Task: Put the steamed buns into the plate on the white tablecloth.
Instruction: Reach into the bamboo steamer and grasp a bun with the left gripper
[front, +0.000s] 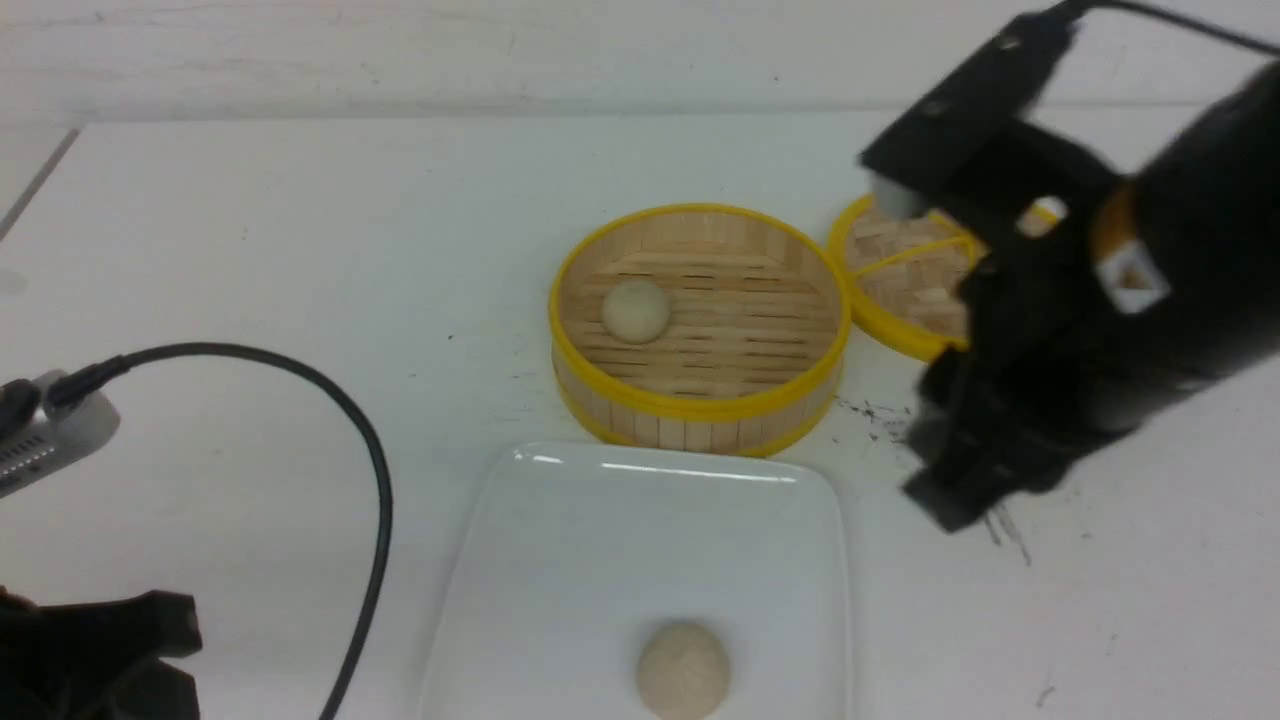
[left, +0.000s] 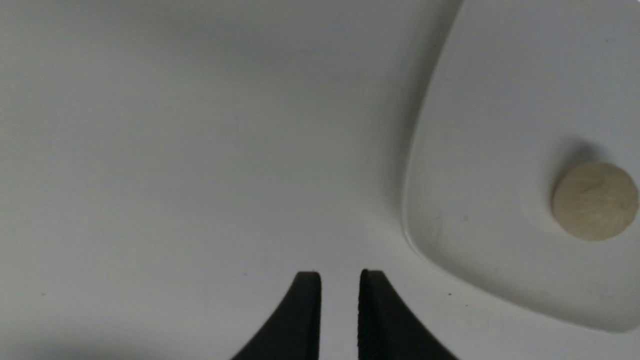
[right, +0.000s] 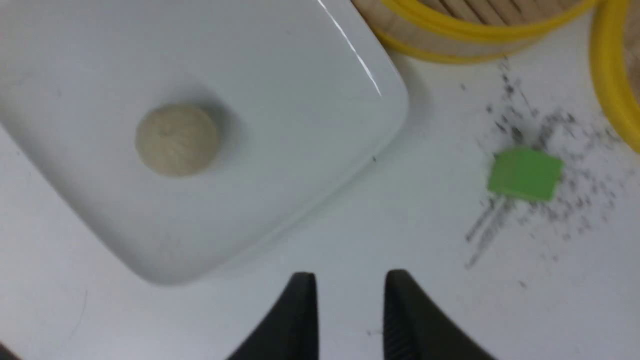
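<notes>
Operator: What's laid out in front of me?

Spotter: Your cloth (front: 250, 300) covers everything, white, with dark specks on your right side. On it, nearest you and about centre, sits the plate (front: 560, 560), its far edge just short of the steamer (front: 700, 425). The steamer is uncovered. Its lid (front: 900, 290) lies flat beside it on your right, the two rims touching or nearly so; I can't tell which.

Operator: And my arms?

Spotter: Your right arm hangs above the cloth to the right of the plate and hides part of the lid in the front view. Your right gripper (right: 350, 280) has its jaws apart with nothing between them, pointing down at bare cloth beside the plate's corner. Your left gripper (left: 340, 277) shows a narrower gap, also empty, over bare cloth off the plate's left side.

Operator: The buns?

Spotter: You have one in each place. The near bun (front: 683, 668) lies on the plate, close to its near edge and a little right of centre. The far bun (front: 635, 311) sits on the slats at the steamer's left side, not yet on the plate. Both lie well apart from your grippers.

Operator: Anything smaller?

Spotter: A green cube (right: 525, 173) on the specked patch, between the plate's corner and the lid, apart from both.
</notes>
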